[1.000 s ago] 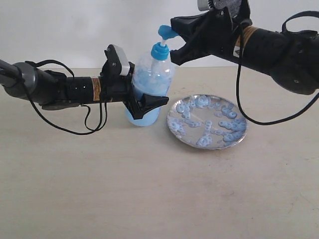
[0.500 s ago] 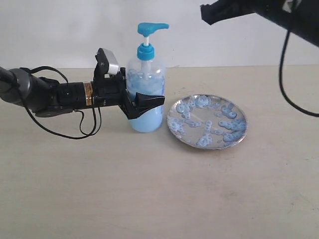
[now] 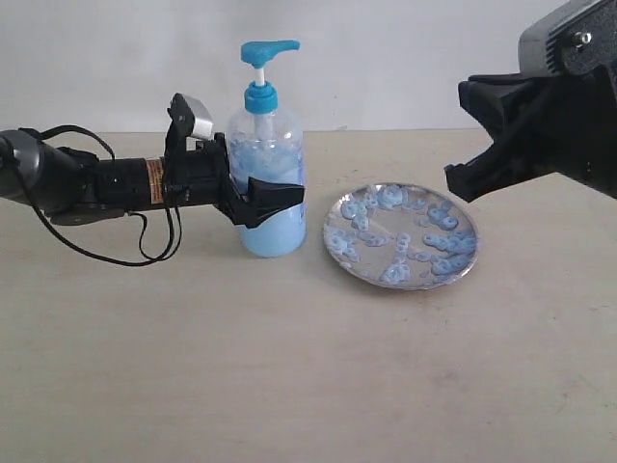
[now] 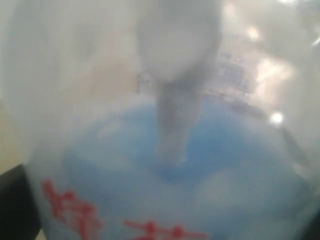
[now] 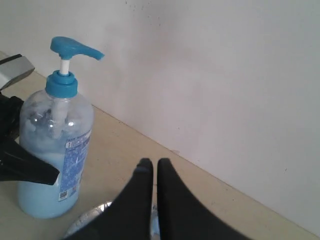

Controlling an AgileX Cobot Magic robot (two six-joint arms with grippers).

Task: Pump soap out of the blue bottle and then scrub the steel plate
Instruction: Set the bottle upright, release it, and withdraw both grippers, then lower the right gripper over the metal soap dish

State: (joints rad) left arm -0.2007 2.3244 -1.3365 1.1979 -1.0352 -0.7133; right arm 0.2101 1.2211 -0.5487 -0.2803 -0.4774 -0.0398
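Exterior view: the blue bottle (image 3: 267, 188) stands upright on the table (image 3: 289, 386) with its pump head (image 3: 267, 50) raised. The left gripper (image 3: 275, 198) is opening round the bottle's waist, coming in from the side away from the steel plate (image 3: 400, 236). Its hold probably kept the bottle from tipping under a pump press. The plate lies flat just beside the bottle, not touching it, likely so the nozzle side faces it. Soap (image 3: 445, 224) blobs dot the plate, and more soap fills the bottle's lower part. The right gripper (image 3: 474, 140) hangs in the air on the far side of the plate from the bottle, empty.

Left wrist view: the bottle wall (image 4: 160, 150) fills a blurred frame, with the dip tube (image 4: 175, 115) and red print (image 4: 70, 210) showing. The fingers show dark at the lower corners.

Right wrist view: the right gripper's fingers (image 5: 142, 185) are almost pressed together with only a slit between them. They hold nothing and sit beside the bottle with the plate rim (image 5: 90, 225) at their base. No scrubber shows in any view. With soap already on the plate, releasing the bottle looks like the next step.
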